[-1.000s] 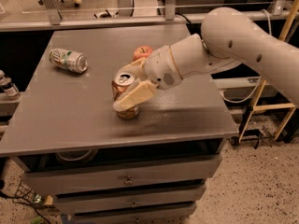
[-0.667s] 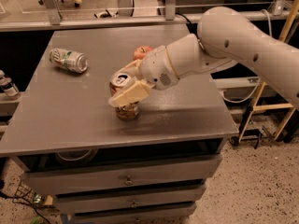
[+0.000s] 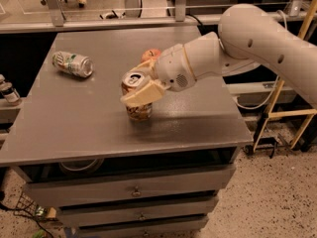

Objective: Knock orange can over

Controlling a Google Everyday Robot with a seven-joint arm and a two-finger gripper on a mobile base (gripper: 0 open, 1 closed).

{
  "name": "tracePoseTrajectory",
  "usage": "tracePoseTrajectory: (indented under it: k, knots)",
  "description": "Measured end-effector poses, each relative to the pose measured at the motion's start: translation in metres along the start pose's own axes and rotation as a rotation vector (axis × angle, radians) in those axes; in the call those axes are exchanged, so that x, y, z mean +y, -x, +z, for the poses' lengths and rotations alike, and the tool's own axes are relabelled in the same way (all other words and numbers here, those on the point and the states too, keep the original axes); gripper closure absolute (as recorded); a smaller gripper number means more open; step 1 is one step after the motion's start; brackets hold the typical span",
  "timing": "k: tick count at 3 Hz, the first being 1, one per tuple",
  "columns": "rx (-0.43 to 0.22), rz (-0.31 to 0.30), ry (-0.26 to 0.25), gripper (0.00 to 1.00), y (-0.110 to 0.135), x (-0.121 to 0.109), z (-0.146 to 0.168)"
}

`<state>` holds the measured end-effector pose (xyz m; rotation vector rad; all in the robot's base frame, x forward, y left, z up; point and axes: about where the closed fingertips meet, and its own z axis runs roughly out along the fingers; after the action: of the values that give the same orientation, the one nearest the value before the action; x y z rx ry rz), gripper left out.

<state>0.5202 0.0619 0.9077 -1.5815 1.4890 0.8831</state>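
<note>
Orange can [image 3: 139,112] stands near bench [image 3: 203,120] centre, leaning slightly, silver top showing. Claw [image 3: 132,86] at can, closed on it: near finger [image 3: 141,94] lies across can's front, other finger behind it, can between them. Green-and-white can [image 3: 73,64] lies on side, back left, well apart. Reddish round fruit [image 3: 151,54] just behind claw.

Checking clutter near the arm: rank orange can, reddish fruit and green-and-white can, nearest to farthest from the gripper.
From the gripper, at centre:
1. Shiny orange aluminium can, at it.
2. Round reddish fruit, just behind.
3. Toppled green-and-white can, far left.
</note>
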Motion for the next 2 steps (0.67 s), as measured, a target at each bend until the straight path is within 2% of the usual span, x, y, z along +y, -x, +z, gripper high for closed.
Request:
tracePoseTrajectory:
  k: [1, 2]
  knots:
    - [0.074, -0.062, -0.026, 1.00, 0.004, -0.015, -0.019]
    - [0.322, -0.169, -0.089, 1.00, -0.004, -0.032, -0.033]
